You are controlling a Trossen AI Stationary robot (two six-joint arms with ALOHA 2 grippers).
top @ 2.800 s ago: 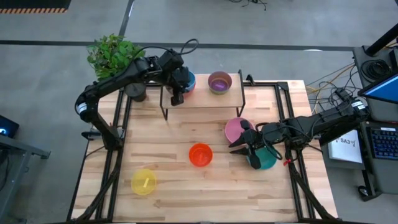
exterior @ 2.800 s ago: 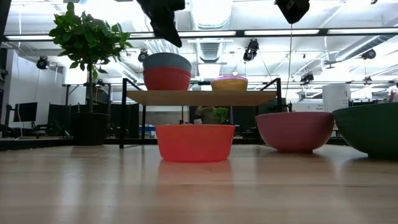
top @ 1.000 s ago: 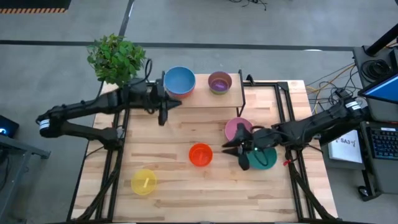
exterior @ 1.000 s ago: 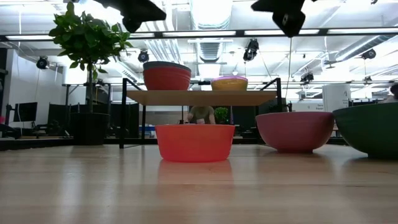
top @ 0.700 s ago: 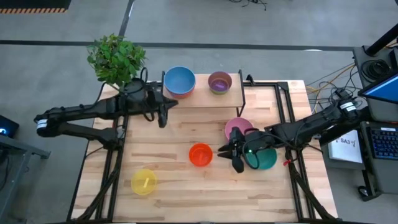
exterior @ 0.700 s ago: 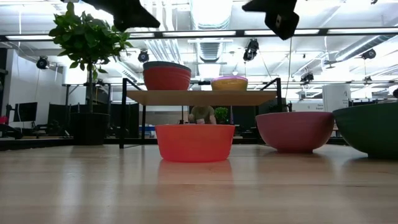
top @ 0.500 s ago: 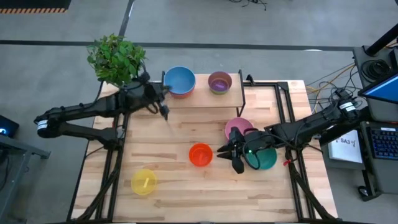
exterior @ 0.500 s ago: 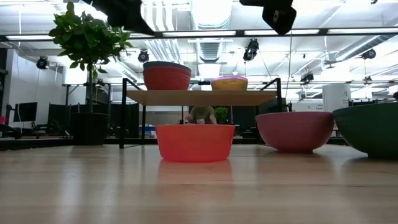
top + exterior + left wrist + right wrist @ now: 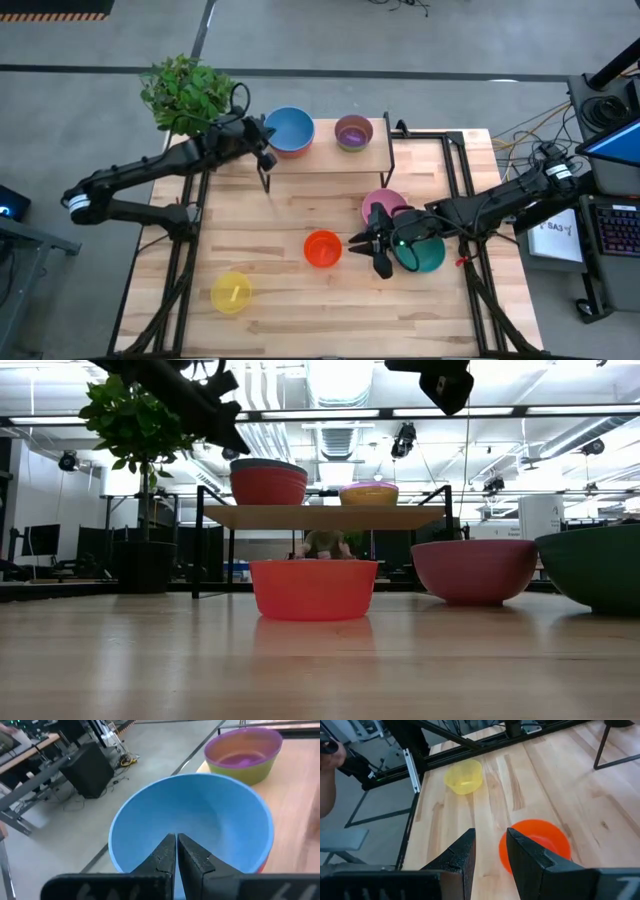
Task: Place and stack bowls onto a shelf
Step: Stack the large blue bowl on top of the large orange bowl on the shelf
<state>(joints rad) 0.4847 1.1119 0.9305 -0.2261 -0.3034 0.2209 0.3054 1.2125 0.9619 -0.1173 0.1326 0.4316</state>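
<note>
On the shelf (image 9: pixel 325 160) a blue bowl (image 9: pixel 289 130) sits nested in a red bowl (image 9: pixel 268 488). Beside it a purple bowl (image 9: pixel 243 750) sits nested in a green one. Orange (image 9: pixel 322 248), pink (image 9: pixel 381 207), teal (image 9: pixel 428 256) and yellow (image 9: pixel 231 292) bowls rest on the tabletop. My left gripper (image 9: pixel 176 840) is shut and hovers at the blue bowl's left rim, pointing at it; I see no contact. My right gripper (image 9: pixel 366 250) hangs open above the table, just right of the orange bowl, pointing left, with nothing between its fingers (image 9: pixel 465 850).
A potted plant (image 9: pixel 185 92) stands on the table's far left corner, close behind my left arm. The shelf's black legs (image 9: pixel 265 178) stand near the left gripper. Bare wood lies between the yellow bowl and the shelf.
My left gripper has drawn from in front of the shelf's left leg toward the far edge. It has turned from pointing at the near edge to pointing right, at the blue bowl.
</note>
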